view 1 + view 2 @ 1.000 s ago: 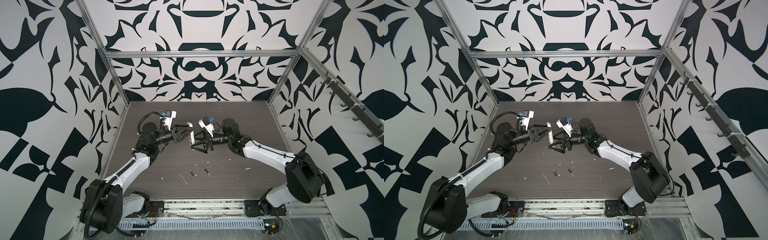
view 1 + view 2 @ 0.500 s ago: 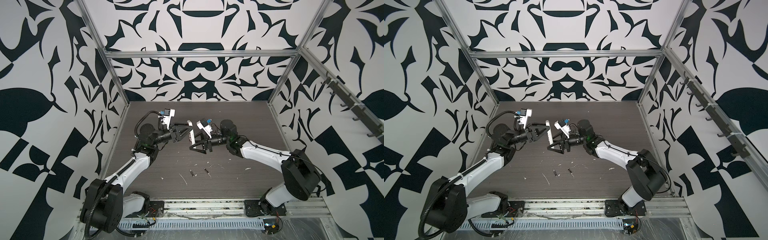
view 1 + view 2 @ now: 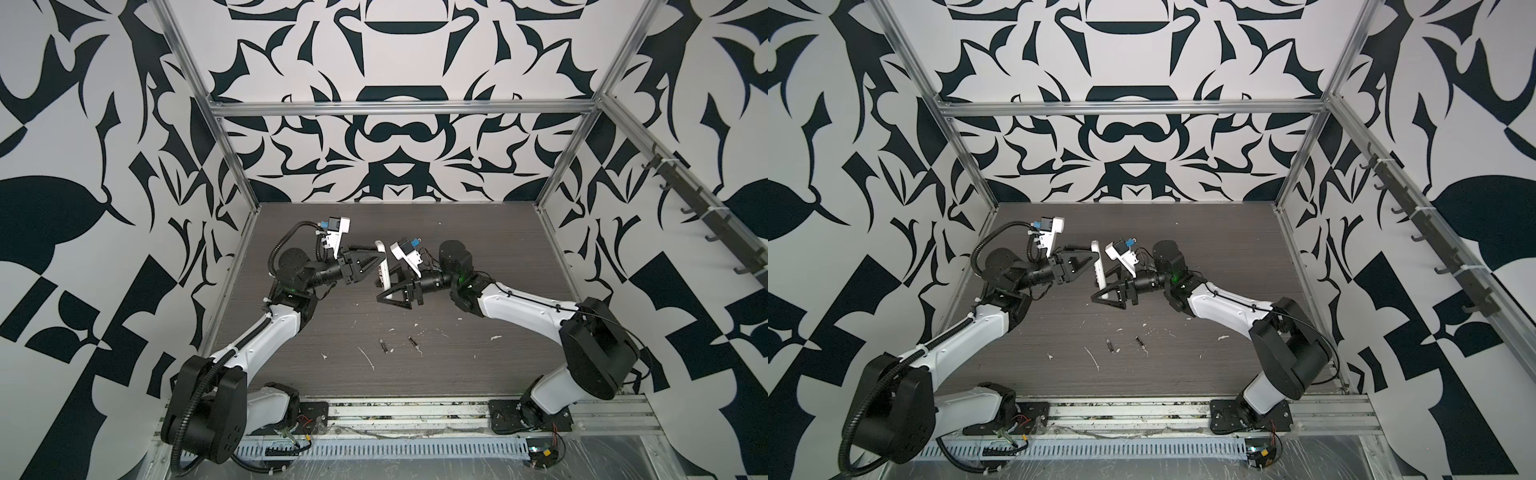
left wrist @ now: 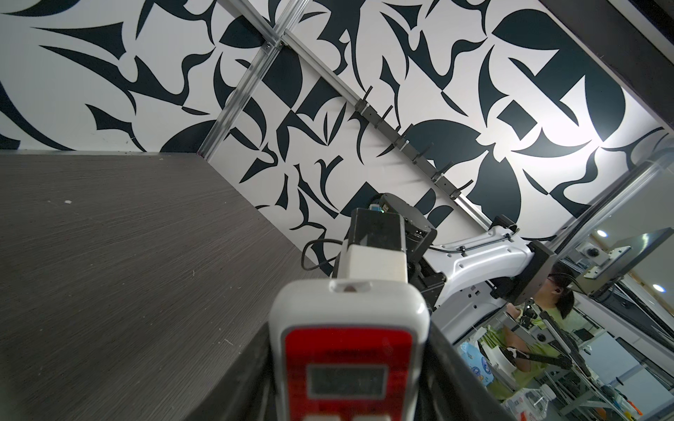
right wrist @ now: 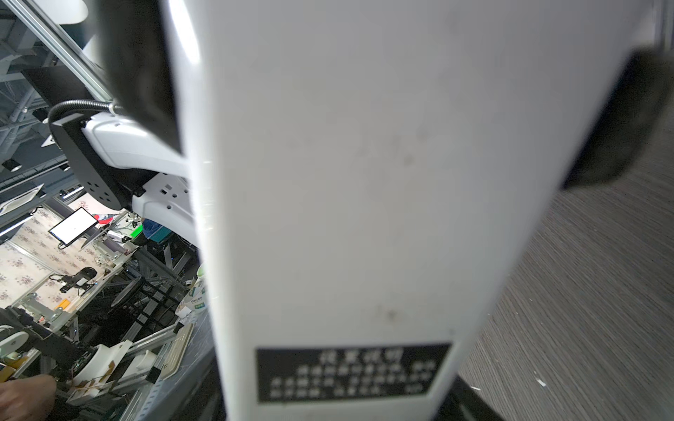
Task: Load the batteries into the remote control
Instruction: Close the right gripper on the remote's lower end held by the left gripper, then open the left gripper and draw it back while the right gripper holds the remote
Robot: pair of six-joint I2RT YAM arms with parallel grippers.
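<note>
left gripper (image 3: pixel 380 268): clamped across the remote control (image 3: pixel 380 251) near its upper end; its dark fingers (image 4: pixel 452 364) sit on both long edges in the left wrist view
right gripper (image 3: pixel 385 285): jaws straddle the remote control's lower end from the opposite side; can't tell whether the pads actually press
remote pose: up off the table (image 3: pixel 478 249), long axis near upright with a slight lean; red face toward the left gripper, plain white back with black label (image 5: pixel 352 371) toward the right gripper
batteries (image 3: pixel 382 345): both flat on the table, side by side, roughly parallel, axes running fore-aft; well apart from both grippers, toward the near edge
key relation: the back faces the right gripper, so that side is placed to work it; it also looks slightly nearer the batteries
step (my read): two-arm regrasp of the remote control; no battery loaded yet
risk: it twists or drops if the left gripper lets go before the right has a firm hold
</note>
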